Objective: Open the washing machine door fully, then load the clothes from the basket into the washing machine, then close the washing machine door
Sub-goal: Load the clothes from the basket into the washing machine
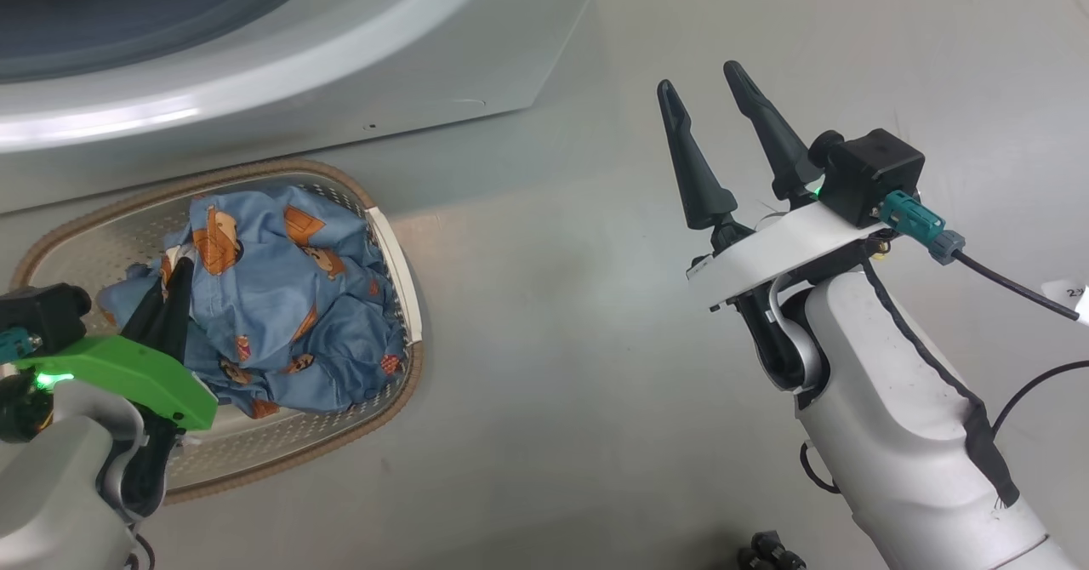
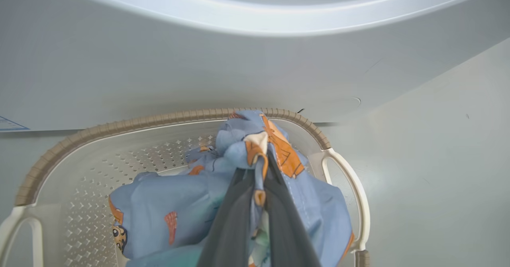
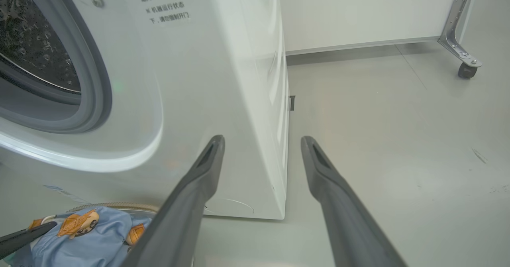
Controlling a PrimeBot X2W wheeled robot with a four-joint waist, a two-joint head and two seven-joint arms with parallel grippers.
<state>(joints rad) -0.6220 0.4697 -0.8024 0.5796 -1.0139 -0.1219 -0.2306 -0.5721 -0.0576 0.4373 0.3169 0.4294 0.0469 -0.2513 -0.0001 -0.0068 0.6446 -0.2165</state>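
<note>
Pinching a fold of the clothes (image 2: 179,211), my left gripper (image 2: 261,171) is clamped on the blue fabric, holding a peak of it above the heap inside the basket (image 2: 119,124). The basket sits on the pale grey floor (image 1: 647,366) at the front foot of the washing machine (image 3: 207,79); I cannot tell if they touch. My right gripper (image 1: 699,76) hangs over bare floor well to the right, fingers spread, holding nothing. Past the machine's corner I see a white wall panel (image 3: 358,12) and a metal leg on a caster (image 3: 464,68). The drum (image 3: 32,40) is cut off at the edge, and the machine's printed label is partly readable.
</note>
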